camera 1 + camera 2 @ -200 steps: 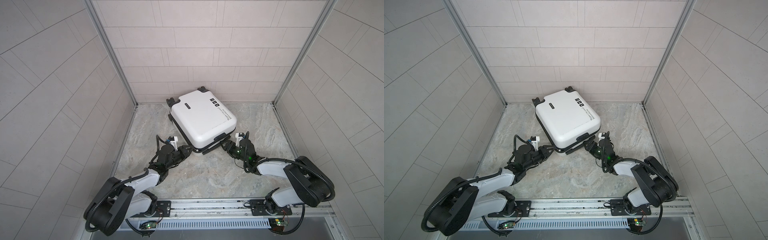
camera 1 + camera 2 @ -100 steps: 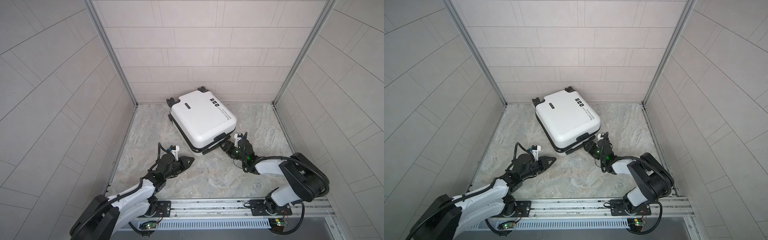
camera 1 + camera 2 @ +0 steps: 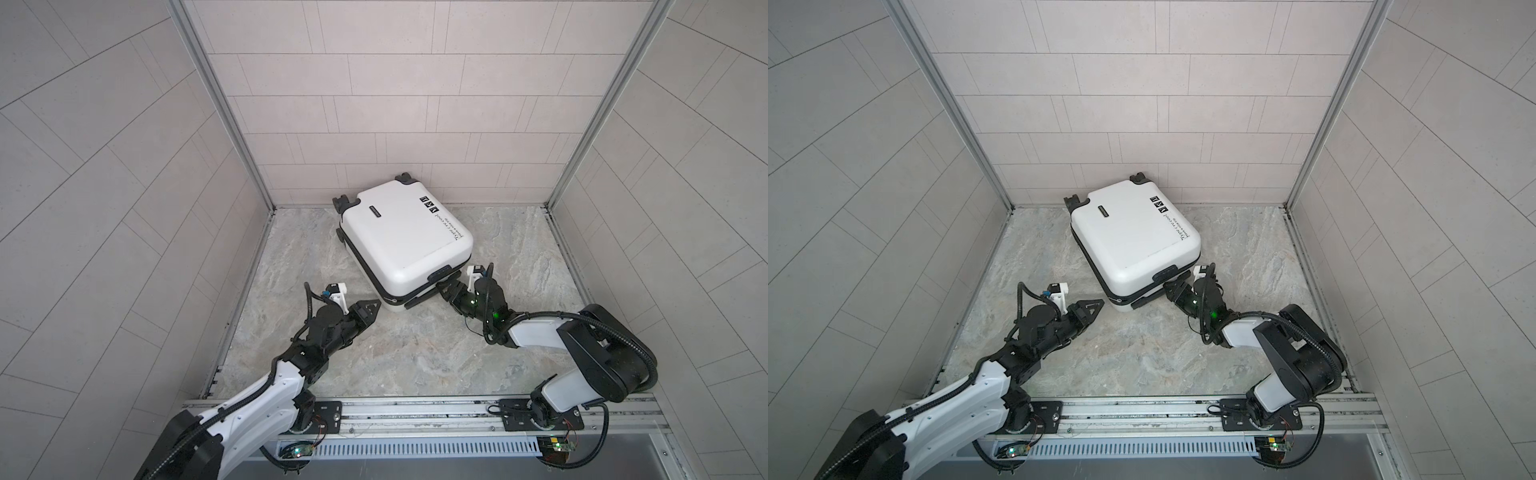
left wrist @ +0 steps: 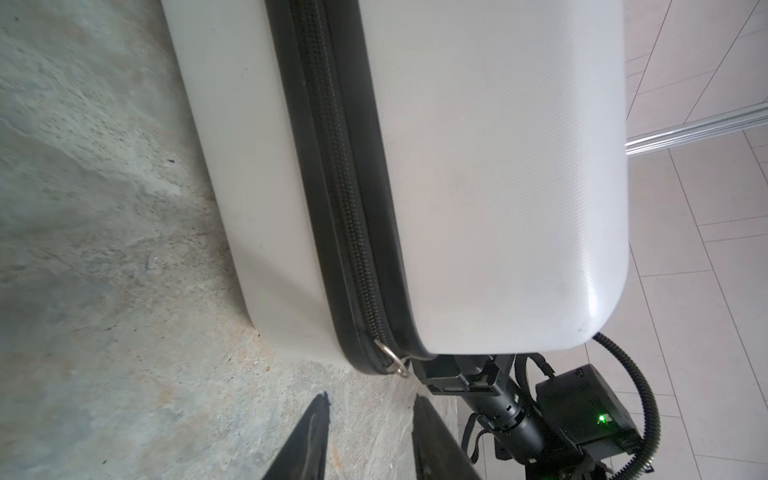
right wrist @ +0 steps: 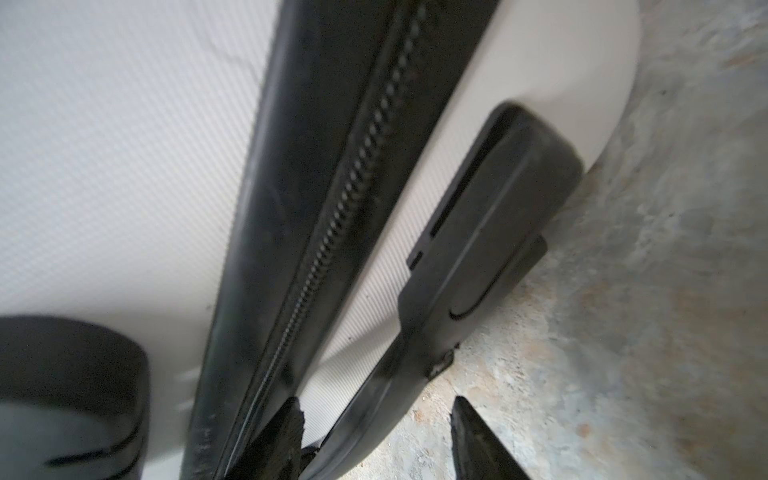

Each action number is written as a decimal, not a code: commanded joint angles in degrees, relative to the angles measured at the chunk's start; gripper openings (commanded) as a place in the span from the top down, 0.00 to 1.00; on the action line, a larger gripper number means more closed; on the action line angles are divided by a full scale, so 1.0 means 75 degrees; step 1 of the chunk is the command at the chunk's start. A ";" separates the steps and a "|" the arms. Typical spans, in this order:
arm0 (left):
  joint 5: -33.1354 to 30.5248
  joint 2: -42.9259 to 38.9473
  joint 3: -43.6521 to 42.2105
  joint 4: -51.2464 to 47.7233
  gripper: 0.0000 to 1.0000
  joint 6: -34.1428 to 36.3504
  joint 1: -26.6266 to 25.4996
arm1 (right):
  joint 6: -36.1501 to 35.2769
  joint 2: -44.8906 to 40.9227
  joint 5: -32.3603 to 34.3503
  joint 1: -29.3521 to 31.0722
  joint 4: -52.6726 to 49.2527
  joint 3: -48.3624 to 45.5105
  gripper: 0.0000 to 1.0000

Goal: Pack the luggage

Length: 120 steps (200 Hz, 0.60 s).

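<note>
Though lying shut, luggage [image 3: 405, 241]: flat on the stone floor [image 3: 415, 357], wheels toward the back wall [image 3: 415, 124], handle end on the near side.
Zipper pull [image 4: 390, 362]: small metal ring at the near lower corner, close to the floor, with meshed teeth along the side behind it.
Left gripper [image 4: 370, 399]: parted and empty, just short of the ring, aimed at it.
Right gripper [image 5: 376, 401]: parted, astride the black handle [image 5: 494, 216], one finger [image 5: 286, 436] against the zipper trim [image 5: 299, 166], with bare floor beside the other; not clamped, judging by that gap.
Step in hand: probably going for the pull, to run the zip round the corner.
Risk, pull: thin, low and loose; easily missed or flicked aside, with fingertips scraping stone instead.
Risk, corner: likely to jam if dragged off the line of the track.
Risk, luggage: on smooth stone; apt to skid or swivel under a tug unless pinned by a firmer hold on the handle.
Risk, crowding: both grippers close together at one corner; prone to knock while reaching.
</note>
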 commanded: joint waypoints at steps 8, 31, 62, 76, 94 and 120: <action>0.0201 0.0582 0.0394 0.0642 0.61 -0.0682 0.0202 | -0.0074 -0.0173 0.0026 0.0048 -0.0062 0.0121 0.42; 0.0331 0.1114 0.0415 0.1356 0.62 -0.1119 0.0208 | -0.0070 -0.0203 0.0028 0.0047 -0.0057 0.0116 0.42; 0.0507 0.1624 0.0546 0.1668 0.62 -0.1238 0.0211 | -0.0068 -0.0213 0.0043 0.0046 -0.0063 0.0125 0.43; 0.0630 0.1784 0.0543 0.1683 0.62 -0.1237 0.0206 | -0.0078 -0.0198 0.0051 0.0037 -0.0062 0.0118 0.43; 0.0878 0.2009 0.0803 0.1646 0.62 -0.1226 0.0205 | -0.0070 -0.0190 0.0055 0.0048 -0.0042 0.0107 0.43; 0.1315 0.2343 0.0725 0.1667 0.66 -0.1282 0.0162 | -0.0067 -0.0142 0.0069 0.0047 -0.0006 0.0104 0.43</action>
